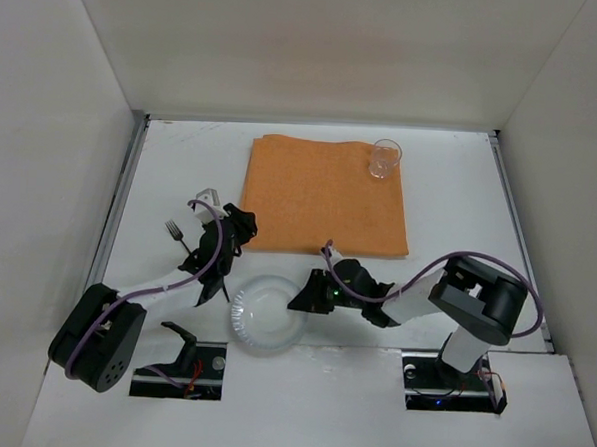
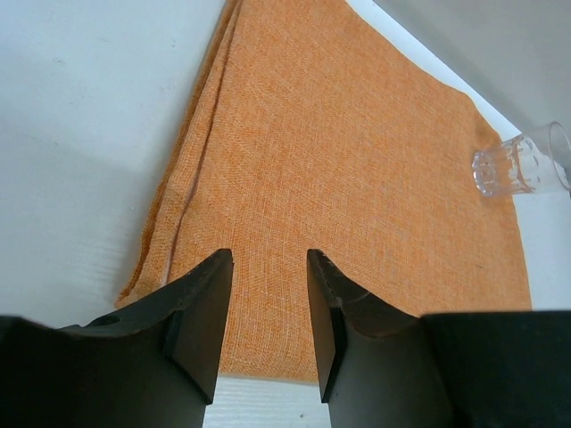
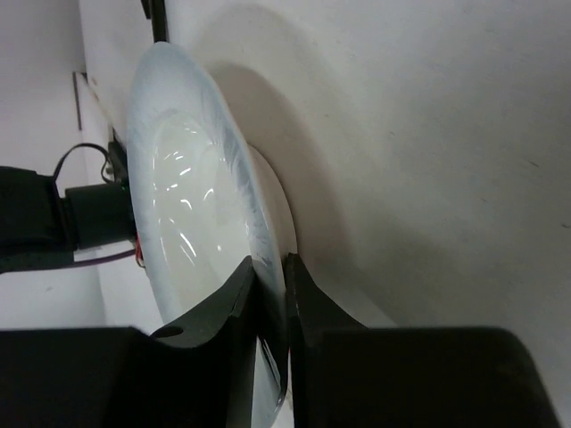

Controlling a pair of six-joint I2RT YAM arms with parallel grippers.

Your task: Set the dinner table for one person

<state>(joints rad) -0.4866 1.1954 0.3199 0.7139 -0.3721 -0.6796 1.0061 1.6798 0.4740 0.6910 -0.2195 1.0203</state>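
**On the counter (image 1: 460,192): left jaws empty, right jaws on the plate (image 1: 266,315)**

Left of the left jaws and well apart from them, a fork (image 1: 176,233) lies on the white counter. The left jaws stand partly open and hold nothing. They hang over the near edge of an orange mat (image 2: 357,178), close to its left corner, and the cloth spreads away ahead of them. Between the two pairs of jaws, nearer the arm bases, sits the pale round plate. The right jaws are pinched tight on its right rim, one finger (image 3: 227,312) on each side of the edge. Far beyond the right jaws, at the mat's far right corner, a clear glass (image 1: 385,158) stands upright.
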